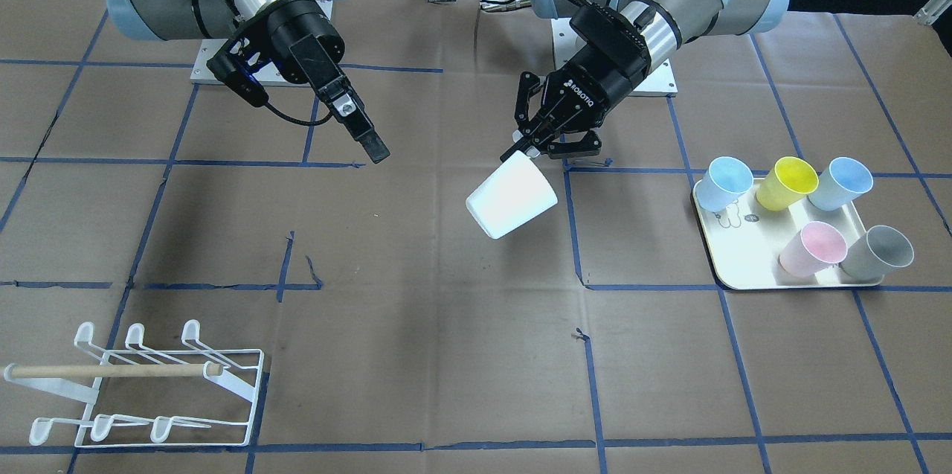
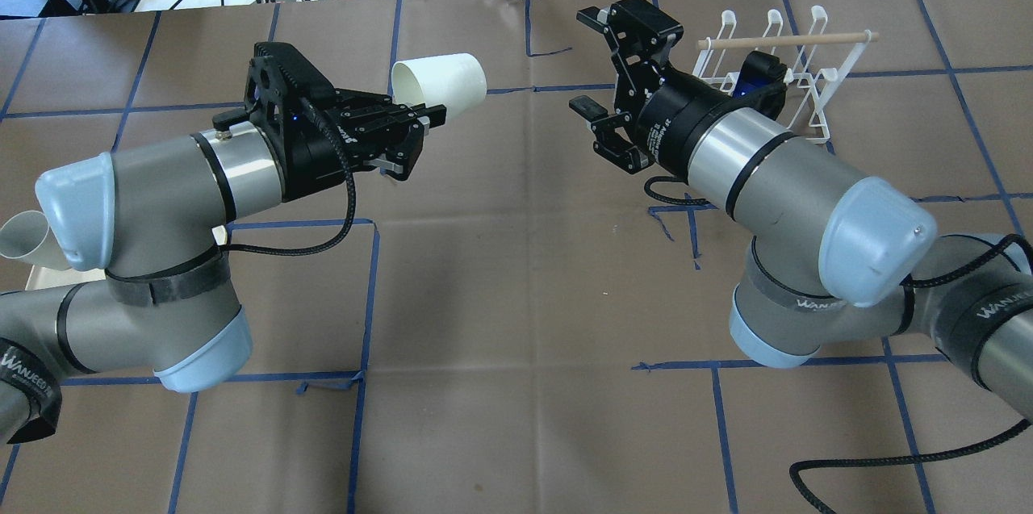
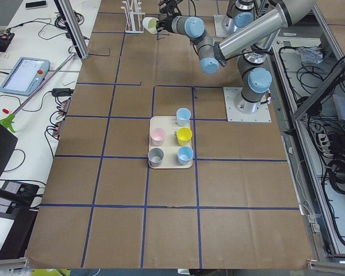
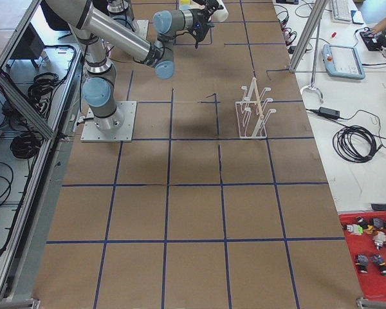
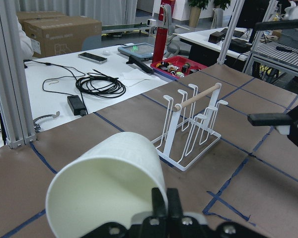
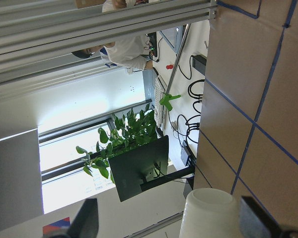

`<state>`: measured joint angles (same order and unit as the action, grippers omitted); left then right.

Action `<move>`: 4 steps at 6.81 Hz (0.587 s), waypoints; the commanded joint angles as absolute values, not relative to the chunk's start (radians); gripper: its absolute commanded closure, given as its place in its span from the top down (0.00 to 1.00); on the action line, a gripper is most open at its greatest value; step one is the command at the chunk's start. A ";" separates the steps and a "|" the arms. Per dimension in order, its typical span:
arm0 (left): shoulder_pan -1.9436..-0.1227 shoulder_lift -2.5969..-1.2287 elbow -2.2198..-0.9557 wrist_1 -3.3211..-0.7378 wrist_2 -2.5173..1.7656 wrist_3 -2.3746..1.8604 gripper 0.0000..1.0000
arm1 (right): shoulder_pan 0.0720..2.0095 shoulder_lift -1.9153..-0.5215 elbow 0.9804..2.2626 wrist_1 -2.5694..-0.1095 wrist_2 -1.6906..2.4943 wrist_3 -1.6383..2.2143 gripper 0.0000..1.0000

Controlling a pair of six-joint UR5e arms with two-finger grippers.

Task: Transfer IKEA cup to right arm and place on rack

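The white cup [image 1: 512, 197] hangs in the air above the middle of the surface [image 1: 446, 325], tipped on its side. The left gripper [image 1: 529, 150] pinches its rim from 1 o'clock in the front-facing view, with one finger inside the mouth and one outside. At about 10 o'clock of the cup in that view the right gripper [image 2: 583, 60] is apart from it, fingers spread wide and aimed at the cup's base, which shows between them in the right wrist view. The white wire rack [image 1: 149, 369] stands on the surface at 7 o'clock, well apart. At 3 o'clock a cream tray [image 1: 751, 251] carries five coloured cups [image 1: 787, 182].
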<state>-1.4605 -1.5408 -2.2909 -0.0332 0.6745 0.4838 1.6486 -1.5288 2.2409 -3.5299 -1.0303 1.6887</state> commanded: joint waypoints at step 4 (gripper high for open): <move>-1.465 -1.621 -2.309 0.124 0.624 0.459 0.00 | 1.713 -1.528 2.220 -3.364 -1.026 1.539 1.00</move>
